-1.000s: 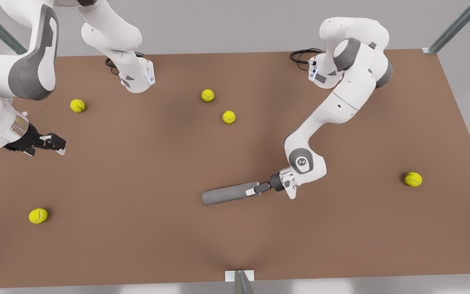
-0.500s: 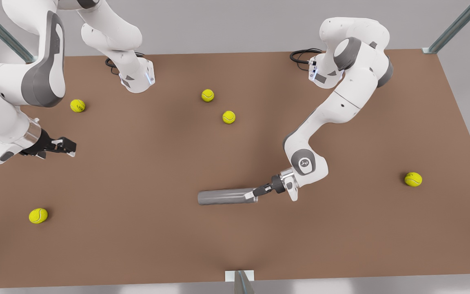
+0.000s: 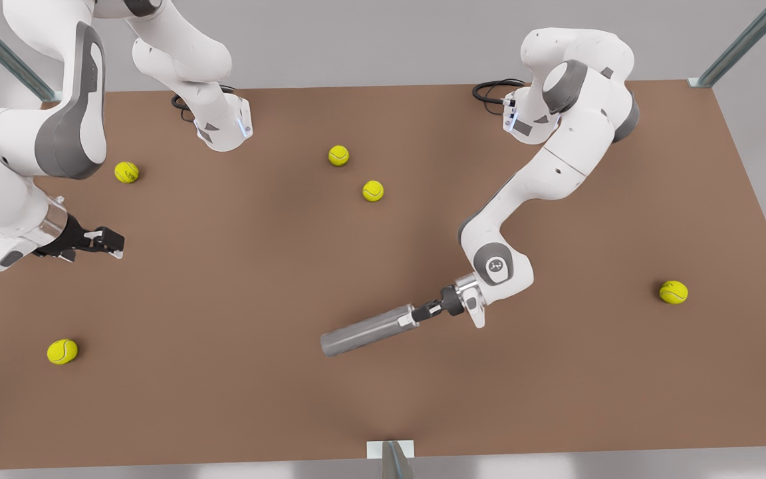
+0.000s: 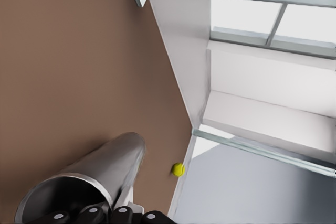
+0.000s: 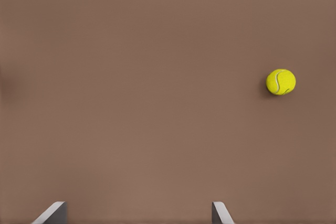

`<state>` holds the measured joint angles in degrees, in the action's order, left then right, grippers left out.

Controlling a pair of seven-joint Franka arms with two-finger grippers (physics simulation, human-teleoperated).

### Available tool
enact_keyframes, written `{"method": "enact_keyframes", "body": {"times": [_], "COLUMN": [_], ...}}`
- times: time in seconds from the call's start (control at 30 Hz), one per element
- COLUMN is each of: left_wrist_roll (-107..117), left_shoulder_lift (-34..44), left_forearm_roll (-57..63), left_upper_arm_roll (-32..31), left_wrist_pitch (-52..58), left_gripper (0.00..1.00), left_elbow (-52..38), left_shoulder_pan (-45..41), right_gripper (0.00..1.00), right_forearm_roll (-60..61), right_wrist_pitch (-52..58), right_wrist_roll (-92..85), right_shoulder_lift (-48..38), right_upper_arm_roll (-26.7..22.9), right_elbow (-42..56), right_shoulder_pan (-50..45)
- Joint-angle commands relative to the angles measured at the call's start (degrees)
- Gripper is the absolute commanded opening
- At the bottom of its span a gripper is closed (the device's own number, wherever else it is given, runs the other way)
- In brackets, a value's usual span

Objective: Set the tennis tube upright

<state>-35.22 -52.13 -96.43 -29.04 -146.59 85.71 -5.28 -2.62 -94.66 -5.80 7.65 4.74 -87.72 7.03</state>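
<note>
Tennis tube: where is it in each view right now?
Front view: tennis tube slants across lower centre, left claw gripping its rim end.
Left wrist view: tennis tube close up, open rim nearest the camera.
Right wrist view: table and one tennis ball ahead of the open right claw.
Shared landmark: the brown table.

1. The desk [image 3: 223,372] has a plain brown top seen from above, with both arm bases mounted along its far edge.
2. Five tennis balls lie on it: one at far left [image 3: 126,172], one at near left [image 3: 62,351], two close together at far centre [image 3: 338,155] [image 3: 373,191], and one at right [image 3: 673,292].
3. The tennis tube [image 3: 366,330] is at centre-near, tilted, its silvery-rimmed end toward the right. Contact with the desk cannot be judged.
</note>
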Motion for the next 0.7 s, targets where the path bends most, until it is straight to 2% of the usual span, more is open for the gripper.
{"method": "enact_keyframes", "body": {"times": [0.0,0.3,0.5,0.6,0.67], "left_wrist_roll": [0.0,6.8,17.3,26.3,27.0], "left_shoulder_lift": [0.0,1.5,3.1,3.9,4.4], "left_forearm_roll": [-1.0,0.9,10.6,20.4,20.7], "left_upper_arm_roll": [0.0,0.0,0.2,0.2,0.1], "left_wrist_pitch": [0.1,1.9,3.4,4.6,4.6], "left_gripper": [0.21,0.21,0.21,0.21,0.21], "left_elbow": [0.0,-1.6,-2.2,-2.5,-2.6], "left_shoulder_pan": [0.0,1.5,2.7,3.6,3.7], "right_gripper": [1.0,1.0,1.0,1.0,1.0], "right_forearm_roll": [0.1,-0.8,-0.8,-0.8,-0.8], "right_wrist_pitch": [-0.1,0.4,0.5,0.4,0.4], "right_wrist_roll": [0.0,-0.2,-1.1,-1.1,-1.0], "right_shoulder_lift": [0.0,-0.1,-0.3,-0.2,-0.2], "right_upper_arm_roll": [0.0,0.1,0.1,0.1,0.1], "right_elbow": [0.0,0.1,0.2,0.3,0.3], "right_shoulder_pan": [0.0,0.3,1.0,0.9,0.9]}}
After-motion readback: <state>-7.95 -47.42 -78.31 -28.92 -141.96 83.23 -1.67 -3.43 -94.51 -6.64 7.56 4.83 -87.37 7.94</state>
